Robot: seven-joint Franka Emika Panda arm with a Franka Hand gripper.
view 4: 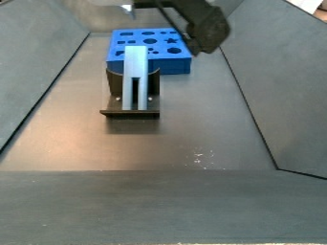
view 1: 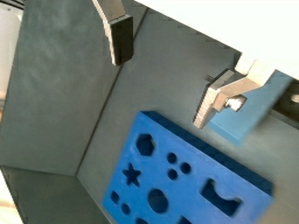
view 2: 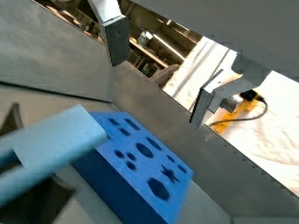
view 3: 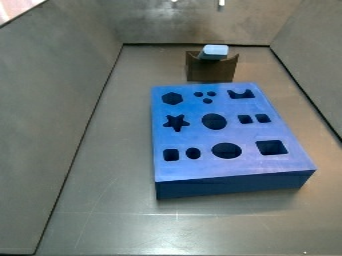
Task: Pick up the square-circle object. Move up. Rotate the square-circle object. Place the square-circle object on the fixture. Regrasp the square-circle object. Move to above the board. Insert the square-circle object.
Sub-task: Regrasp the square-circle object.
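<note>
One slim light blue-grey peg (view 4: 134,77) stands upright in the dark notched fixture (view 4: 130,101), beyond the bright-blue slab's (view 3: 227,140) far edge. Gripper (view 1: 163,74) hangs above, silver fingers (view 1: 114,35) apart, empty.

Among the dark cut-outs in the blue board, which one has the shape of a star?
On the board, the star cut-out has five points; it sits between the hexagon cut-out and a square one. The gripper hangs open above, holding nothing.
</note>
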